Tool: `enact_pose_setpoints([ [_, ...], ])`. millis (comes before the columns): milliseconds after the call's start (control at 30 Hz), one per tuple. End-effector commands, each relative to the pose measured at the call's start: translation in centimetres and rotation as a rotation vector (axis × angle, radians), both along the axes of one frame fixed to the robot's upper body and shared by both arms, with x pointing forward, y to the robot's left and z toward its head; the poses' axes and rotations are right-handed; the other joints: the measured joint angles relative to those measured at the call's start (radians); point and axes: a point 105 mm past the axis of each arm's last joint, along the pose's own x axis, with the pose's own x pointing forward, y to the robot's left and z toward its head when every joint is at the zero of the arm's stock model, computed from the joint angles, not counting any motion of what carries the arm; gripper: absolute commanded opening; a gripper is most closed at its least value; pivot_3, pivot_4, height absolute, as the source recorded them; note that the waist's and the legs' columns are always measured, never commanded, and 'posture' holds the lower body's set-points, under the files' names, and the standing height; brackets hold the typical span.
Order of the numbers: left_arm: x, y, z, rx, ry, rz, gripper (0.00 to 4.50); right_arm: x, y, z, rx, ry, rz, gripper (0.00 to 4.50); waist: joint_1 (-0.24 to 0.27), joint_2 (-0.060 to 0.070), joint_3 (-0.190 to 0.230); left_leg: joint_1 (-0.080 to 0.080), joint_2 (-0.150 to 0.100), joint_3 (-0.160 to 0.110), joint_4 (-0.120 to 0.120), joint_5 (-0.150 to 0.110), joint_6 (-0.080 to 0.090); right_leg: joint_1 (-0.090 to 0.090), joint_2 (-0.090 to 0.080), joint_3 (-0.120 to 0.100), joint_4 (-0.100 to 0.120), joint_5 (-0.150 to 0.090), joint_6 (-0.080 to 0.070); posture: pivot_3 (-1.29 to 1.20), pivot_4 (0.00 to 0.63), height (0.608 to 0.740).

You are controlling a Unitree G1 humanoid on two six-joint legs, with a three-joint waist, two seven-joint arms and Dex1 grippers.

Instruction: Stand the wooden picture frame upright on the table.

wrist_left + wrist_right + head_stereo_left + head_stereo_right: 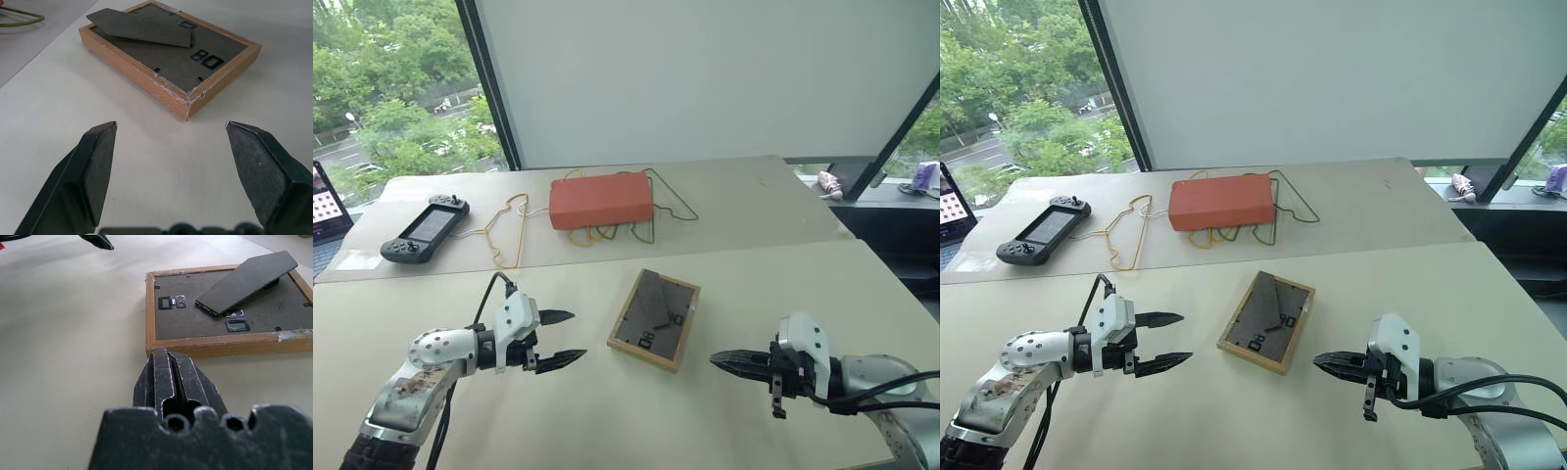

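Left end effector (564, 339) spread, right end effector (717, 360) pressed together; wooden picture frame (654, 319) face-down, corner seemingly chipped.

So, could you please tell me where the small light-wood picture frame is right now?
In the head views, the small light-wood picture frame lies face down on the beige table, between the open left hand and the shut right hand, nearer than the orange-red rectangular box.

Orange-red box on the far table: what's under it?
Coloured wire hangers stick out from beneath the orange-red box, yellow and green loops on the table. How far they run under it is covered.
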Motion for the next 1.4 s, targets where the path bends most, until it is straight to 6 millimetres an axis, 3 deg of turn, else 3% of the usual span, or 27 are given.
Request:
enact_pose_setpoints([
  [33,0.0,-0.3,1.1,-0.004,-0.034,-0.021,3.85,0.3,0.5,0.7,0.016,-0.045,0.007,0.09,0.001,0.0,0.0,0.0,0.0,0.0,0.0,0.0,0.0,0.0,0.0,0.0,0.0,0.0,0.0,0.0,0.15,0.74],
  [267,0.7,-0.7,1.6,-0.039,-0.021,-0.009,3.85,0.5,0.6,-0.2,-0.01,-0.033,-0.018,0.09,0.005,0.0,0.0,0.0,0.0,0.0,0.002,0.0,0.0,0.0,0.0,0.0,0.002,0.0,0.0,0.0,0.15,0.74],
  [433,1.4,-0.1,0.4,0.05,-0.014,-0.035,3.85,1.3,-0.2,-1.3,-0.087,-0.015,-0.057,0.09,0.008,0.0,0.0,0.0,0.0,0.0,0.002,0.0,0.0,0.0,0.0,0.0,0.002,0.0,0.0,0.0,0.15,0.74],
  [567,3.3,0.7,-1.4,0.2,-0.057,-0.048,3.85,2.6,-0.9,-2.7,-0.146,0.034,-0.137,0.09,0.009,0.0,0.0,0.0,0.0,0.0,0.002,0.0,0.0,0.0,0.0,0.0,0.002,0.0,0.0,0.0,0.15,0.74],
  [800,7.4,-2.2,-2.1,0.212,-0.09,-0.057,3.85,4.8,-1.6,-4.3,-0.21,0.057,-0.278,0.09,0.021,0.0,0.0,-0.002,-0.001,0.0,0.005,0.004,-0.007,0.001,0.0,0.0,0.001,0.002,0.001,0.0,0.15,0.74],
  [833,8.0,-2.4,-2.4,0.23,-0.094,-0.055,3.3,5.2,-1.6,-4.3,-0.205,0.055,-0.299,0.0,0.021,-0.001,0.0,-0.001,-0.001,0.0,0.005,0.004,-0.007,0.001,0.0,0.0,0.001,0.002,0.001,0.0,0.15,0.74],
  [867,8.5,-2.9,-2.8,0.25,-0.108,-0.067,3.09,5.4,-1.4,-4.2,-0.198,0.053,-0.308,0.0,0.018,-0.001,0.0,-0.001,-0.001,0.0,0.005,0.004,-0.007,0.002,0.0,0.0,0.001,0.002,0.001,0.0,0.15,0.74],
  [933,9.3,-3.8,-3.5,0.284,-0.125,-0.087,2.25,5.9,-1.0,-4.2,-0.197,0.052,-0.318,0.0,0.016,-0.001,0.0,-0.001,-0.001,0.0,0.005,0.004,-0.007,0.003,0.0,0.0,0.0,0.003,0.002,0.0,0.15,0.74],
  [1133,9.8,-7.7,-4.9,0.336,-0.157,-0.216,0.07,7.0,1.1,-4.9,-0.252,0.04,-0.293,0.0,0.019,-0.002,-0.002,0.006,-0.001,0.0,0.005,0.0,0.0,0.019,0.0,0.0,-0.008,0.006,0.004,0.0,0.15,0.74],
  [1233,9.5,-9.0,-5.2,0.338,-0.161,-0.259,0.07,7.6,2.5,-4.6,-0.251,0.028,-0.281,0.0,0.018,-0.002,-0.002,0.007,-0.001,0.0,0.005,0.001,0.0,0.019,0.0,0.0,-0.008,0.006,0.005,0.0,0.15,0.74],
  [1400,9.0,-8.6,-5.0,0.338,-0.156,-0.273,0.07,7.6,4.7,-4.0,-0.248,0.009,-0.232,0.0,0.007,-0.002,-0.003,0.012,-0.001,0.0,0.005,0.001,-0.001,0.019,0.0,0.0,-0.007,0.006,0.004,0.0,0.15,0.74],
])
